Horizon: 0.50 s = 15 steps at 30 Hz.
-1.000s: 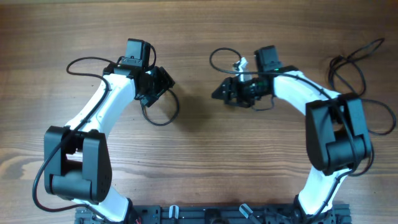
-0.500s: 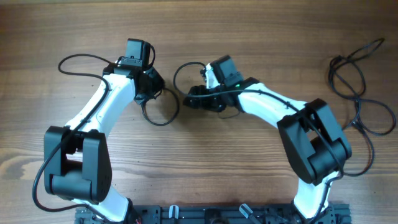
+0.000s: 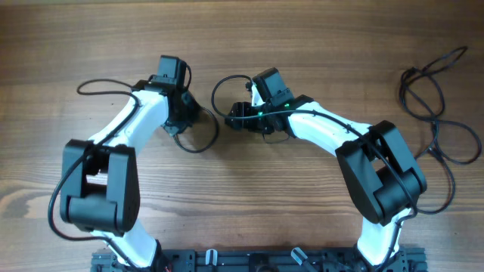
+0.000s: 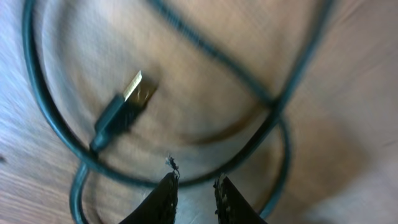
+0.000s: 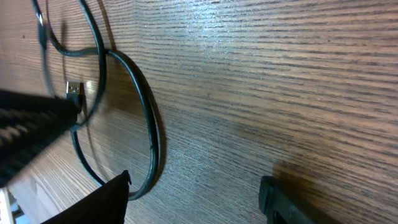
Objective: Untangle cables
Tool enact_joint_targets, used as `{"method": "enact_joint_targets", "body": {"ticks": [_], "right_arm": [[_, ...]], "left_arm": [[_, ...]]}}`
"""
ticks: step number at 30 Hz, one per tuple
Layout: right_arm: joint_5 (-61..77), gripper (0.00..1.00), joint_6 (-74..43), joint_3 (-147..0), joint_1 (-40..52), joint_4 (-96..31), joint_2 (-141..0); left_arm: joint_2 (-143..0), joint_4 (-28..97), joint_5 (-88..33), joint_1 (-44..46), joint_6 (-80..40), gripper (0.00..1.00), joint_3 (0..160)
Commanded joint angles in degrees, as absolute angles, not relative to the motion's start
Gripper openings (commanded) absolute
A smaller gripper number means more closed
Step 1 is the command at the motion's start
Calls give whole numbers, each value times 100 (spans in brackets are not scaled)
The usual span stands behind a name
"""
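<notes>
A black cable lies in a loop (image 3: pixel 203 140) just below my left gripper (image 3: pixel 187 115). In the left wrist view this cable (image 4: pixel 62 134) curves right across the fingertips, and its USB plug (image 4: pixel 124 107) lies inside the loop. The left gripper (image 4: pixel 195 186) has its jaws nearly together, with a narrow gap between them. My right gripper (image 3: pixel 237 121) sits close to the right of the loop, open wide and empty. In the right wrist view the cable (image 5: pixel 151 140) curves beside the left finger (image 5: pixel 102 202) of the right gripper (image 5: pixel 196 200). The plug (image 5: pixel 74 92) shows further off.
Another black cable (image 3: pixel 432 102) sprawls in loose loops at the table's far right, beyond the right arm. Each arm's own black wire arcs off it: one wire (image 3: pixel 94 81) on the left, one wire (image 3: pixel 218 85) above the right gripper. The left arm's dark fingers (image 5: pixel 28 121) reach into the right wrist view.
The right arm has swung left across the table to sit beside the left gripper. The left jaws have narrowed from wide to nearly together, and the left arm has shifted slightly.
</notes>
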<state>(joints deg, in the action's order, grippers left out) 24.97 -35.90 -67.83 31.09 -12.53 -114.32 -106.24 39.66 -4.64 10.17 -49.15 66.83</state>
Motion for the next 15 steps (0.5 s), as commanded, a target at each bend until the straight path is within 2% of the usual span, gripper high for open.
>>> {"method": "enact_joint_targets", "body": {"ticks": [1,7,8,9,10,15], "right_arm": [[2403,73,-3618,-6790,3100,-1245,-11502],[2403,73,-3612,-6790,3096,-1315,-11502],[2403,73,-3612,-6790,3087,-1315,-11502],[2403,73,-3610,-6792,3070,-1317,-11502],[2408,73,-3616,-6792,3039,-1330,-11502],[2665,74,-3612,-6792,2814,-1463,-11500]], "left_arm": [[-10818,4176,-1374,1002,-5017,23,6460],[-10868,4547,-2300,1002,-4696,22,6449],[-10868,4554,-2539,1002,-4565,18,6449],[-10868,4580,-2724,1002,-4486,8,6449],[-10862,4633,-2862,1002,-4475,4,6451],[-10381,4661,-2930,945,-4405,4,6646]]}}
